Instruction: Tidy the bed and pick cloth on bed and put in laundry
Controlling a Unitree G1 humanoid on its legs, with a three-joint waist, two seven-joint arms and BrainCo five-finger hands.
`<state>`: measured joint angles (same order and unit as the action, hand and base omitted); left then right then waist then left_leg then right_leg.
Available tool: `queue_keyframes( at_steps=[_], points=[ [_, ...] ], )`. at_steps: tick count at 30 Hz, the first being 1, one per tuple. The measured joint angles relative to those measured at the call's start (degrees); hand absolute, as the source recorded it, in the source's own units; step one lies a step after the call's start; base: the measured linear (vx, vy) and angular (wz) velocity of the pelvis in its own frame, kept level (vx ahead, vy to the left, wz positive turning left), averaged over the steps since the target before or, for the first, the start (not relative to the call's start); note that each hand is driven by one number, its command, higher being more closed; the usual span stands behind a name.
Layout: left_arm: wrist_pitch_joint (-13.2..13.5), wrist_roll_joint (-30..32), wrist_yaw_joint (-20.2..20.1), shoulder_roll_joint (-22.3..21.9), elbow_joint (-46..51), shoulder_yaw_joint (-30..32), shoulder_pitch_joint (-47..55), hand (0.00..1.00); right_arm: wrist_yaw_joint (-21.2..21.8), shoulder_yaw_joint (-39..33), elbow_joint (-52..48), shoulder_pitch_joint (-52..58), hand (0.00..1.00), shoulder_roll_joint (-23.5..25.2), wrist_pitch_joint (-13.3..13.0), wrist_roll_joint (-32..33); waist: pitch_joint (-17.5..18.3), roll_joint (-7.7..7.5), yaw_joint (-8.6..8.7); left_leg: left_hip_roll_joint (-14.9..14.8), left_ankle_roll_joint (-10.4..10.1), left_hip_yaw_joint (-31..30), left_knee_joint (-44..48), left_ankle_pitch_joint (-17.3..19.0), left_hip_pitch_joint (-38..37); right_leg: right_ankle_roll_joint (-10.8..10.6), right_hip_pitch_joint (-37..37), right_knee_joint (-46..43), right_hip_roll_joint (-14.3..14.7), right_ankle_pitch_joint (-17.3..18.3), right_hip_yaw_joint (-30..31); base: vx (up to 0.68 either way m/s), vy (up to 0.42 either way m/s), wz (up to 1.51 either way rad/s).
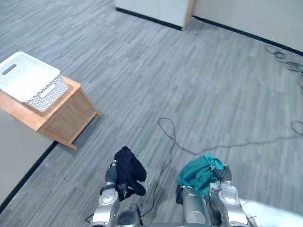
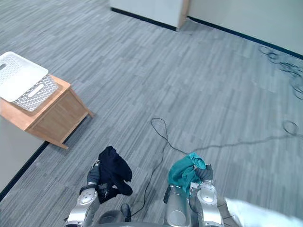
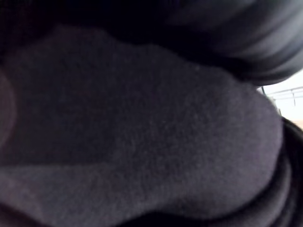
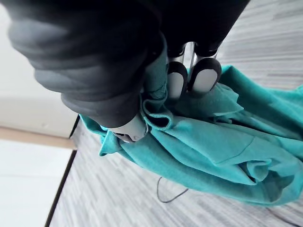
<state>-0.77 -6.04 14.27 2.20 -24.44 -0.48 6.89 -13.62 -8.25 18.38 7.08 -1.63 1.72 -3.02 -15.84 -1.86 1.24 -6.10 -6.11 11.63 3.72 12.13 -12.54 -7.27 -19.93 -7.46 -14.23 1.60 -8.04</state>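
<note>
My left hand (image 1: 111, 175) is raised low in the left eye view with a bunched dark navy cloth (image 1: 129, 169) gripped in it. The same dark cloth (image 3: 142, 137) covers the fingers in the left wrist view. My right hand (image 1: 222, 175) holds a teal cloth (image 1: 199, 172) beside it at about the same height. The right wrist view shows its fingers (image 4: 204, 78) and thumb curled into folds of the teal cloth (image 4: 213, 151). A white perforated laundry basket (image 1: 29, 80) sits on a wooden side table (image 1: 66, 116) far to the left.
Grey plank floor (image 1: 189, 85) stretches ahead. A pale cabinet (image 1: 156, 9) and a white wall with a dark skirting stand at the far end. Loose cables (image 1: 289, 61) lie at the far right. A light grey surface with a dark edge (image 1: 14, 151) borders the lower left.
</note>
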Motion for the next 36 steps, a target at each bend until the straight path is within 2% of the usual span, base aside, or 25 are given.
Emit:
queue_keyframes(
  at_steps=[1,2,3,4,5,6,7,9,10,12,15,17,18,19,22,24,25,26,28,30,31,32,33,35,36],
  points=[
    [0.0,0.0,0.0,0.0,0.0,0.1,0.9,1.00,0.0,0.4,-0.4,0.4,1.00,0.0,0.1,-0.1,0.1,-0.04,-0.26,-0.3,-1.2,-0.4,-0.2,1.1,-1.8,-0.3,0.2,-0.6,-0.3,0.2,1.0,0.68,-0.423,0.61],
    [0.0,0.0,0.1,0.1,-0.3,0.2,1.7,1.00,0.1,0.9,-1.0,1.4,1.00,-0.3,0.1,-0.4,0.2,0.78,-0.44,-1.4,-2.2,-0.6,0.0,3.1,-4.1,-0.2,0.4,-3.6,0.3,-3.2,1.2,0.75,-0.457,0.48],
    [-0.1,-0.1,0.5,-1.5,-0.5,1.2,3.5,1.00,0.4,3.1,-0.6,0.9,1.00,-2.3,1.0,-1.2,1.3,3.86,-0.52,-6.7,-2.5,-0.8,10.3,4.2,-2.7,0.4,0.4,-11.3,2.6,-4.9,-0.3,0.74,-0.481,0.47],
    [-0.1,-0.1,0.7,-2.1,-0.4,1.2,4.0,1.00,0.5,3.6,-0.7,0.9,1.00,-2.8,1.1,-1.4,1.3,4.91,-0.50,-9.1,-1.2,-0.9,19.0,3.4,0.8,1.7,1.6,-12.2,3.4,-4.3,-1.9,0.87,-0.616,0.54],
    [0.0,-0.8,0.9,-3.6,-0.4,1.9,4.7,1.00,1.0,4.4,-0.8,0.7,1.00,-4.1,1.1,-2.0,0.9,7.47,-0.80,-14.5,5.2,-0.8,34.3,-1.0,7.5,4.5,5.1,-11.8,5.4,-2.2,-4.5,0.52,-0.447,0.38],
    [0.0,-1.3,0.8,-4.4,-0.4,2.3,5.3,1.00,1.4,5.0,-0.8,0.7,1.00,-4.6,1.1,-2.1,0.7,8.37,-1.08,-17.7,8.0,-0.6,42.0,-4.8,11.1,5.5,7.3,-11.1,6.9,-1.0,-5.8,0.64,-0.491,0.34],
    [0.0,-2.8,0.8,-5.6,-0.5,2.7,6.0,1.00,1.4,6.0,-0.8,0.0,1.00,-5.7,1.3,-2.0,-0.3,9.65,-2.30,-21.4,8.8,-0.7,58.7,-5.2,17.9,7.0,13.1,-9.5,9.2,1.3,-7.2,0.61,-0.404,0.27],
    [0.2,-4.1,0.8,-5.6,-0.4,3.5,6.3,1.00,1.4,6.1,-1.0,-1.8,1.00,-6.4,1.2,-2.0,-0.9,8.69,-3.53,-19.6,10.5,1.5,67.7,-3.8,23.9,7.6,19.9,-6.7,9.6,3.9,-8.2,0.62,-0.374,0.20],
    [1.2,-4.7,0.8,-5.6,-0.2,4.4,6.3,1.00,1.6,6.4,-1.3,-3.7,1.00,-7.2,0.9,-2.0,-0.9,8.00,-4.95,-17.0,9.0,5.8,65.1,-2.7,27.4,7.6,22.8,-4.5,9.4,5.3,-8.8,0.61,-0.298,0.09],
    [1.5,-4.7,0.8,-5.6,1.8,5.9,6.7,1.00,2.3,6.6,-1.7,-6.7,1.00,-7.9,0.9,-2.0,-0.6,7.71,-6.30,-14.2,6.7,14.3,53.5,-1.1,31.1,7.4,25.7,-1.2,9.8,6.6,-10.3,0.58,-0.214,0.18],
    [1.9,-4.5,0.3,-6.1,4.8,7.2,7.9,1.00,2.7,6.5,-1.7,-9.9,1.00,-9.7,0.8,-2.2,0.6,7.46,-6.70,-7.2,6.3,37.7,21.3,-1.9,30.3,4.7,31.3,4.0,11.4,8.4,-15.8,0.66,-0.155,0.75],
    [1.8,-4.3,-0.4,-6.2,5.8,7.9,9.2,1.00,2.6,6.1,-1.7,-10.9,1.00,-10.5,0.8,-2.7,1.7,7.83,-6.83,-1.6,12.5,47.8,11.5,-1.2,28.7,0.2,37.1,5.5,14.5,11.4,-19.0,0.77,-0.085,0.92],
    [1.8,-4.3,-0.4,-6.1,6.0,8.2,10.1,1.00,2.5,6.1,-1.4,-10.9,1.00,-9.9,0.8,-3.0,2.6,7.45,-6.95,-0.1,22.8,46.5,9.7,-1.8,27.9,-1.4,39.2,5.0,15.1,12.7,-19.5,0.79,-0.085,1.06],
    [0.9,-4.3,-0.3,-5.9,5.9,9.4,10.0,1.00,2.7,6.4,-0.1,-11.0,1.00,-8.7,0.9,-3.4,3.8,3.12,-6.92,1.4,23.4,45.2,12.7,-0.8,27.6,-3.7,39.1,0.0,12.1,14.7,-20.9,0.81,-0.094,0.86],
    [-0.5,-4.2,-0.3,-6.0,5.9,9.2,10.1,1.00,2.8,7.4,0.4,-11.5,1.00,-7.1,0.8,-4.6,4.7,0.88,-8.04,1.6,21.6,40.0,17.8,4.5,23.3,-3.2,30.3,-35.4,3.5,13.0,-19.0,0.83,-0.013,0.70],
    [-0.6,-4.0,0.6,-6.0,6.0,8.3,9.9,1.00,3.1,7.5,-1.4,-8.5,1.00,-6.1,0.8,-4.9,4.9,1.71,-6.16,3.4,18.1,31.6,16.5,6.2,15.7,0.7,23.4,-56.3,0.5,13.3,-16.1,0.75,0.007,1.70],
    [-0.5,-3.9,1.0,-5.9,6.0,7.4,9.9,1.00,3.2,7.5,-2.5,-7.0,1.00,-5.9,0.8,-4.9,5.1,1.99,-4.99,4.0,17.3,28.3,14.6,5.7,13.2,3.2,21.0,-57.0,-0.1,14.7,-16.2,0.82,-0.053,2.41],
    [-0.5,-3.7,1.4,-5.5,5.9,6.8,9.8,1.00,3.5,7.4,-4.8,-4.9,1.00,-5.7,0.7,-4.8,5.2,2.39,-3.52,4.5,16.1,23.8,12.1,5.0,10.5,5.4,16.7,-55.2,-0.4,16.2,-15.6,0.50,-0.091,1.86],
    [-0.4,-2.9,1.9,-5.1,5.3,4.8,9.0,1.00,3.7,6.5,-7.6,-2.1,1.00,-5.3,-0.3,-4.6,5.0,2.90,-1.86,5.0,14.0,16.0,8.9,3.8,6.9,5.8,8.7,-45.3,-1.0,16.7,-10.6,0.56,-0.221,2.20],
    [-0.1,-1.9,2.2,-4.7,2.9,4.1,7.1,1.00,3.7,5.2,-9.4,-0.6,1.00,-4.9,-0.8,-4.1,5.2,2.68,-1.68,4.9,12.5,10.7,6.1,3.0,3.9,2.4,4.9,-26.9,-0.8,13.5,-6.0,0.59,-0.391,1.89],
    [-0.1,-1.0,2.4,-4.0,0.7,3.4,6.2,1.00,3.7,3.8,-10.8,0.2,1.00,-4.4,-0.9,-3.9,5.0,2.75,-1.77,4.8,9.8,7.4,4.5,3.2,1.5,0.3,4.1,-11.1,-1.2,7.8,-2.7,0.53,-0.423,1.51],
    [-0.1,0.0,2.5,-3.8,-1.0,3.3,6.2,1.00,3.6,3.5,-10.9,0.1,1.00,-4.2,-1.1,-3.6,5.2,2.21,-1.96,4.6,7.9,5.4,3.7,4.0,-0.5,-2.7,2.7,-4.1,-2.0,4.6,-0.3,0.64,-0.552,1.37],
    [-0.2,0.4,2.6,-3.7,-1.6,3.3,6.4,1.00,3.7,3.6,-11.0,0.2,1.00,-4.3,-1.2,-3.6,5.3,2.00,-1.97,4.3,6.5,4.6,3.5,4.9,-1.8,-3.7,2.1,-2.8,-2.1,3.8,1.2,0.54,-0.516,1.13],
    [-0.3,2.3,3.1,-3.0,-1.0,3.4,10.5,1.00,3.7,4.7,-11.4,1.9,1.00,-4.7,-1.2,-3.7,6.7,1.57,-1.72,0.4,1.8,0.3,6.7,10.9,-6.4,-1.6,2.0,-7.7,0.1,1.7,4.0,0.57,-0.568,1.14],
    [-0.4,2.3,3.4,-3.6,-1.0,3.5,11.4,1.00,3.7,4.9,-11.6,2.6,1.00,-5.1,-1.2,-3.7,7.4,3.46,-1.93,-1.8,0.9,-0.8,10.4,11.5,-5.7,-2.4,2.0,-10.2,1.7,0.7,3.3,0.60,-0.600,1.03]
  ],
)
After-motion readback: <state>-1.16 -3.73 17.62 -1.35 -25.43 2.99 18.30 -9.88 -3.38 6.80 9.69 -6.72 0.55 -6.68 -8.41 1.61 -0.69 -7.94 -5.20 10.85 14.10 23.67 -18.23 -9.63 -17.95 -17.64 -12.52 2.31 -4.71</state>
